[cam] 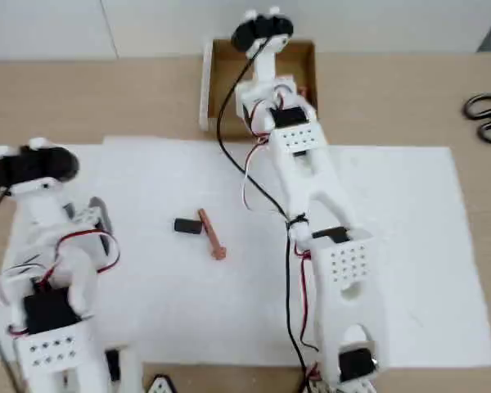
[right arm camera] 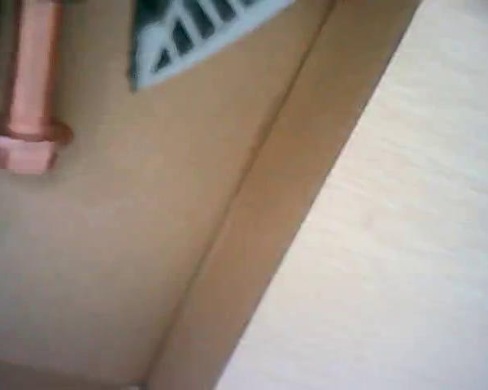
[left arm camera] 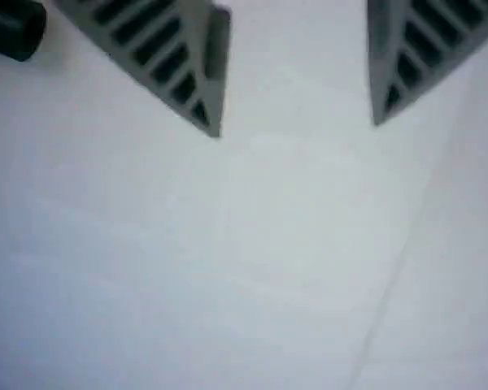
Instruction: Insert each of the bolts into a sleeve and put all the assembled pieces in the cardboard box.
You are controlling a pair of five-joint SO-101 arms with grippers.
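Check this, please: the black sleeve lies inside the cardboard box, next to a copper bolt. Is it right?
Not quite. The black sleeve lies on the white mat, not inside the cardboard box. It does lie next to a copper bolt. The high view shows it.

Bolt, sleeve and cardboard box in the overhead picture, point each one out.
bolt (cam: 212,235), high view, middle of its copper shaft.
sleeve (cam: 187,226), high view, middle of its black body.
cardboard box (cam: 220,64), high view, bare floor near a side wall.
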